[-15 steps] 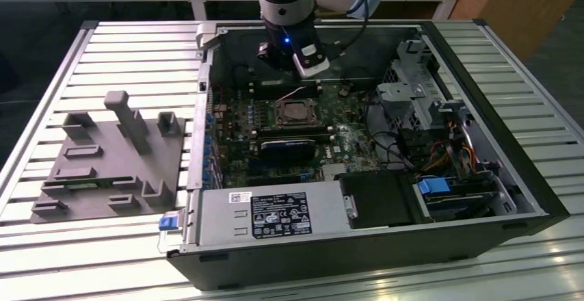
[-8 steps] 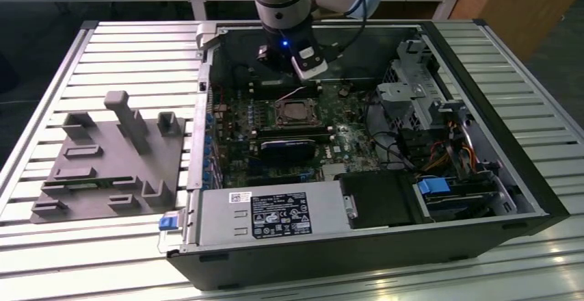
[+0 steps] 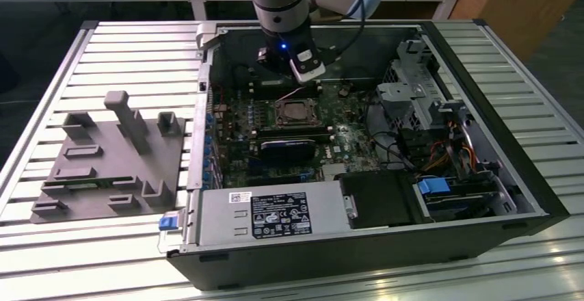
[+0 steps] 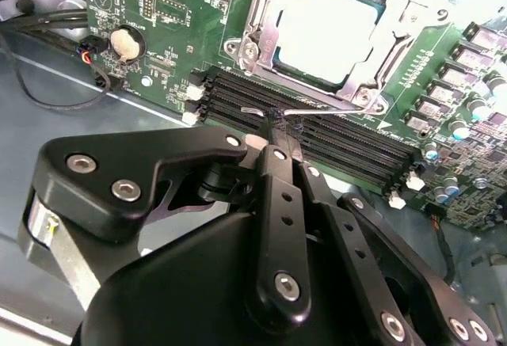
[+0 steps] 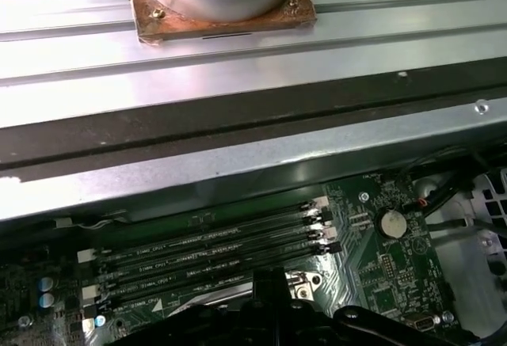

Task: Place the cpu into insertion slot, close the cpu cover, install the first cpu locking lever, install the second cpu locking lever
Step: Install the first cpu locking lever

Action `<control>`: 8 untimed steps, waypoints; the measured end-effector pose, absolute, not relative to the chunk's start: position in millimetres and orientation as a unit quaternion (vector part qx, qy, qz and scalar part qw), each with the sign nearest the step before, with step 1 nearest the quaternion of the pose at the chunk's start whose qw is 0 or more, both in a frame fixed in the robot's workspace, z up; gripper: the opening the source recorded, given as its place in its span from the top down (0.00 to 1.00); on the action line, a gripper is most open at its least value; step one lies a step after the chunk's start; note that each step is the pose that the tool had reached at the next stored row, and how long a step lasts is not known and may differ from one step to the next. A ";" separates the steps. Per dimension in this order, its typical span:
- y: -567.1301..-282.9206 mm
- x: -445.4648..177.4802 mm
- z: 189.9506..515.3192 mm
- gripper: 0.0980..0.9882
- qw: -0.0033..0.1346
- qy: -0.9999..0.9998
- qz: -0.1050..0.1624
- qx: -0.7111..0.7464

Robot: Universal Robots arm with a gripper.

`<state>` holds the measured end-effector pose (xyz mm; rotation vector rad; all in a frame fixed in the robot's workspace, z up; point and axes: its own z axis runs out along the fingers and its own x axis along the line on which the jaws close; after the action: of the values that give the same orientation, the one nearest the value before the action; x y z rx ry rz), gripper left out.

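Observation:
The cpu (image 4: 325,25) lies flat in its socket on the green motherboard, its dull silver top showing; it is also seen from above in the exterior view (image 3: 294,113). The cpu cover (image 4: 257,21), a silvery frame, lies down around it. A thin wire locking lever (image 4: 333,110) stands raised from the socket's corner, its free end out over the memory slots. My gripper (image 4: 275,134) is shut, its black tips meeting right at this lever and touching it. In the exterior view the gripper (image 3: 299,89) hangs inside the open case just behind the socket.
Black memory slots (image 4: 317,136) lie directly under the gripper tips. The case wall (image 5: 238,156) rises close behind. A drive cage (image 3: 411,96) and cables sit on the exterior view's right, a power supply (image 3: 273,215) in front, and a grey fixture (image 3: 109,157) on the slatted table.

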<state>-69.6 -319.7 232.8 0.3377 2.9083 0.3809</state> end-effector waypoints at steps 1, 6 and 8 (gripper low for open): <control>-319.3 -69.7 232.2 1.00 0.094 0.981 0.128 0.115; -318.4 -69.9 229.5 1.00 0.095 0.980 0.131 0.119; -318.3 -69.9 228.2 1.00 0.095 0.979 0.132 0.120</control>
<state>-69.9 -318.3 228.2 0.3567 2.9042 0.3907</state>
